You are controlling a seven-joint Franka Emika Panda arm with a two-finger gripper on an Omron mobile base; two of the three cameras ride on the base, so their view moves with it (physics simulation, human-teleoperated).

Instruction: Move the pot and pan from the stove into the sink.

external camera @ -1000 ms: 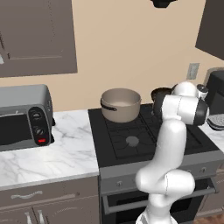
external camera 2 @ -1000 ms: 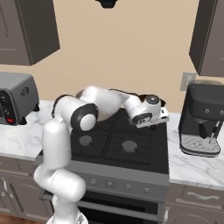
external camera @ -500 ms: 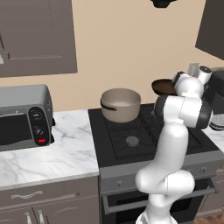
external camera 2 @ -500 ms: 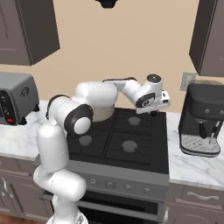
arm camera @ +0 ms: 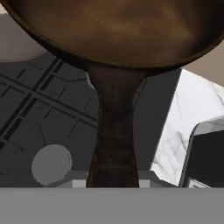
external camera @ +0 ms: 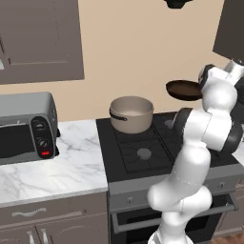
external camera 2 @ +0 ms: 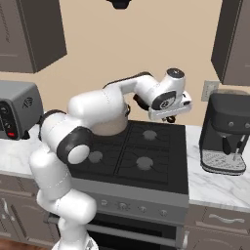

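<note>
A: Gripper [external camera 2: 168,116] status?
B: Closed on the pan [external camera: 184,89] by its handle; the handle's long axis runs straight out from the jaws, pan held clear above the stove [external camera: 143,147].
A: Pot [external camera: 132,114]?
B: On the rear-left burner, further left.

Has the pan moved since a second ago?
Yes. The pan has risen off the stove: in the left base view it sat level with the pot behind the arm, and now hangs above the pot's rim, held by its handle.
</note>
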